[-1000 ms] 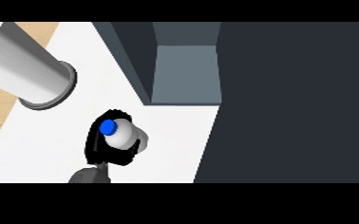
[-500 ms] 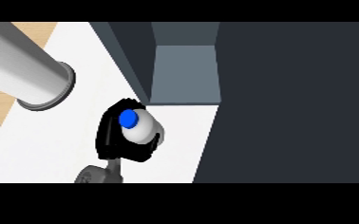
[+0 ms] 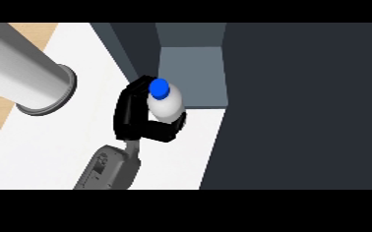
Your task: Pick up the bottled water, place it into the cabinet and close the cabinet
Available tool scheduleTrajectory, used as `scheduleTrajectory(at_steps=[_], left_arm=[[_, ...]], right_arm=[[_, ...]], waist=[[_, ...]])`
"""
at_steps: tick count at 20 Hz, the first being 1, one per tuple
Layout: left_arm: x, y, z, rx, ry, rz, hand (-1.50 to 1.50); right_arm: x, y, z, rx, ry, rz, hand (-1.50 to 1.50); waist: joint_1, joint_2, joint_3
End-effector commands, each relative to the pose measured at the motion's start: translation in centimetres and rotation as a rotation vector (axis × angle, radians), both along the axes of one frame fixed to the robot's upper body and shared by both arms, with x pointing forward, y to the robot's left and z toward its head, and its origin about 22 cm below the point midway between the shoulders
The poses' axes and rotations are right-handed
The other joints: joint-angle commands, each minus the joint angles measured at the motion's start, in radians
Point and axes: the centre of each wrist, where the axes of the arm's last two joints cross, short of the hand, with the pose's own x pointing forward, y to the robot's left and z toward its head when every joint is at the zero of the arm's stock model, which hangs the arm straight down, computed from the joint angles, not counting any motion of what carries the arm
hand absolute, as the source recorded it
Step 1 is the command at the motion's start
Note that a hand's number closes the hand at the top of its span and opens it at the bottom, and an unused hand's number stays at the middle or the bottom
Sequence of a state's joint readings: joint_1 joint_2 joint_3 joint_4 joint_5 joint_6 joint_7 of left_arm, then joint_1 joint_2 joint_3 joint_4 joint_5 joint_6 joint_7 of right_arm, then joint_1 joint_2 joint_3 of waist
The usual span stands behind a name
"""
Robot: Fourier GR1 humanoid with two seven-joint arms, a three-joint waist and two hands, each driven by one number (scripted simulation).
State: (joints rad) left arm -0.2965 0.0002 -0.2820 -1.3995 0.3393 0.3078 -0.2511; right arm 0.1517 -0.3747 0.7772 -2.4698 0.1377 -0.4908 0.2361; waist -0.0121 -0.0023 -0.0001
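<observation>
Bottled water (image 3: 166, 103) sits in the left hand (image 3: 145, 120), whose black fingers and thumb curl round its pale body, leaving the blue cap showing on top. Since a second ago the hand and bottle have travelled from the near part of the white table (image 3: 65, 147) toward its far edge, and the bottle now hangs just at the mouth of the open cabinet (image 3: 190, 76), its cap already overlapping the grey floor of the compartment. That reads as the carry nearly done: the pick-up is behind us, and what is left looks like a short push inward, a release, and then shutting the door.

The grey forearm (image 3: 109, 169) comes up from the lower edge behind the hand. At the far left of the table a big grey cylinder (image 3: 33, 86) lies well apart from the bottle and should not matter. To the right, a broad dark panel (image 3: 298, 105) fills the view, probably the cabinet door or side, though I cannot tell which. The dark left wall of the compartment stands close beside the fingers, so that is the likeliest thing to brush. The right hand does not show.
</observation>
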Motion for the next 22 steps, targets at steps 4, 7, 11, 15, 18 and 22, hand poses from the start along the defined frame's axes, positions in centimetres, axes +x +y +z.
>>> scheduleTrajectory(at_steps=[4,7,11,15,18,22], left_arm=[[2.9,-3.7,3.2,0.043,-0.036,0.045,1.5],[3.6,-3.1,3.1,0.087,-0.037,0.061,1.5],[5.5,-3.6,3.5,0.108,-0.029,0.075,1.5],[8.5,-4.4,4.6,0.18,-0.013,0.112,1.5],[9.6,-5.6,4.7,0.253,0.003,0.148,1.5],[11.7,-5.0,5.0,0.277,0.023,0.192,1.5]], right_arm=[[-1.2,-1.0,2.1,0.004,-0.048,-0.005,-1.5],[-2.0,-1.7,2.5,-0.002,-0.051,0.001,-1.5],[-0.8,-0.9,2.5,0.022,-0.056,-0.01,-1.5],[-2.0,-1.0,2.0,-0.001,-0.043,0.018,-1.5],[-1.6,-0.9,2.2,0.014,-0.05,0.014,-1.5],[-1.4,-1.0,1.5,0.027,-0.066,0.012,-1.5]], waist=[[-0.003,0.002,-0.001],[0.0,0.0,0.0],[0.002,0.002,-0.001],[-0.013,0.003,0.0],[-0.02,0.004,-0.001],[-0.025,0.007,0.0]])
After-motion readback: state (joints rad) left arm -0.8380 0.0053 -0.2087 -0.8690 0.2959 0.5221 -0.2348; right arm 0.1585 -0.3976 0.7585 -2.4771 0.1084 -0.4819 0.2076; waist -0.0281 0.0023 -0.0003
